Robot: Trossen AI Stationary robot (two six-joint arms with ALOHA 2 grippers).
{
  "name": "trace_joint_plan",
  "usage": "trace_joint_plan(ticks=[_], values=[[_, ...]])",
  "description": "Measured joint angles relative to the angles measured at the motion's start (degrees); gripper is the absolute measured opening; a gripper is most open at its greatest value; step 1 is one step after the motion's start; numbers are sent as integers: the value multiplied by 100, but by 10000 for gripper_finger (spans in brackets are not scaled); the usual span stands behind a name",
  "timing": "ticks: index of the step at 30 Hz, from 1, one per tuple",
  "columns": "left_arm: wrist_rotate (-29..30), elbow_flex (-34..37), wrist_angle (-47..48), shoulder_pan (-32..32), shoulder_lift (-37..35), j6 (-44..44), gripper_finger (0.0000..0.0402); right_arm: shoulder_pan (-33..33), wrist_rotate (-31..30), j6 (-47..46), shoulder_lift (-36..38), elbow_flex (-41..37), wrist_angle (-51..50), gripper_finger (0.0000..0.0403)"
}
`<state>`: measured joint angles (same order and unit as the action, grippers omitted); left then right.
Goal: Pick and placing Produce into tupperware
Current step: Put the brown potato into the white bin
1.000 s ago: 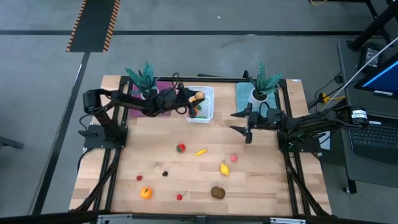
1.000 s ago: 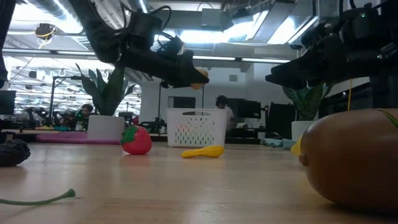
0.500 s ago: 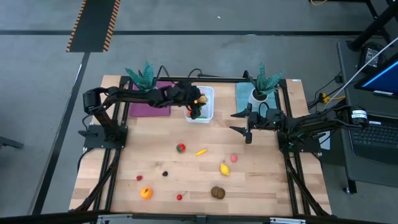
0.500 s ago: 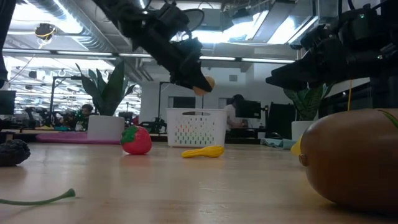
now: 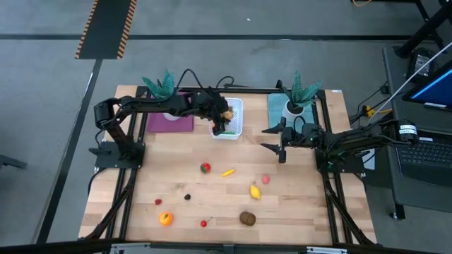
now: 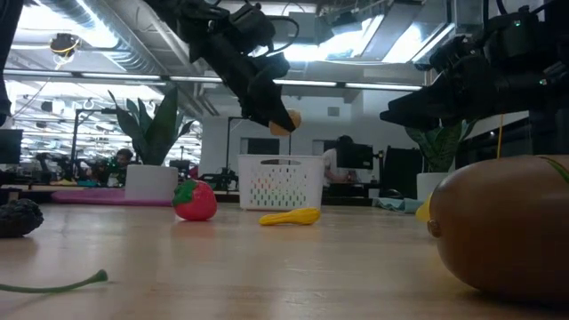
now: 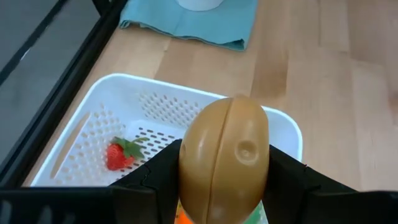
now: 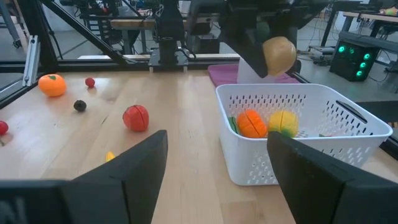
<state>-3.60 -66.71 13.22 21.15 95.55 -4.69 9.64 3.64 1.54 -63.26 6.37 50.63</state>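
Placement step. The left tool (image 5: 224,115) grasps a tan potato (image 7: 225,148) above the white tupperware (image 5: 236,106), which stands at the worktop's (image 5: 296,204) far edge, near its middle. The next move probably calls for spreading the jaws so the potato drops inside. The right tool (image 5: 272,139) waits released near the right edge. The left wrist view shows a strawberry (image 7: 120,154) in the tub; the right wrist view shows an orange (image 8: 252,123) there.

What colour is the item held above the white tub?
Tan-brown potato, clearest in the left wrist view.
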Motion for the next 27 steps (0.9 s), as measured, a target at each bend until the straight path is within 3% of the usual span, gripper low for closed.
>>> trace_joint_plan(ticks=[13, 27], values=[[2, 1, 8, 0, 36, -4, 165, -1, 0, 0, 0, 0, -50, 278], [-14, 3, -276, 169, 789, -183, 165, -1, 0, 0, 2, 2, -146, 278]])
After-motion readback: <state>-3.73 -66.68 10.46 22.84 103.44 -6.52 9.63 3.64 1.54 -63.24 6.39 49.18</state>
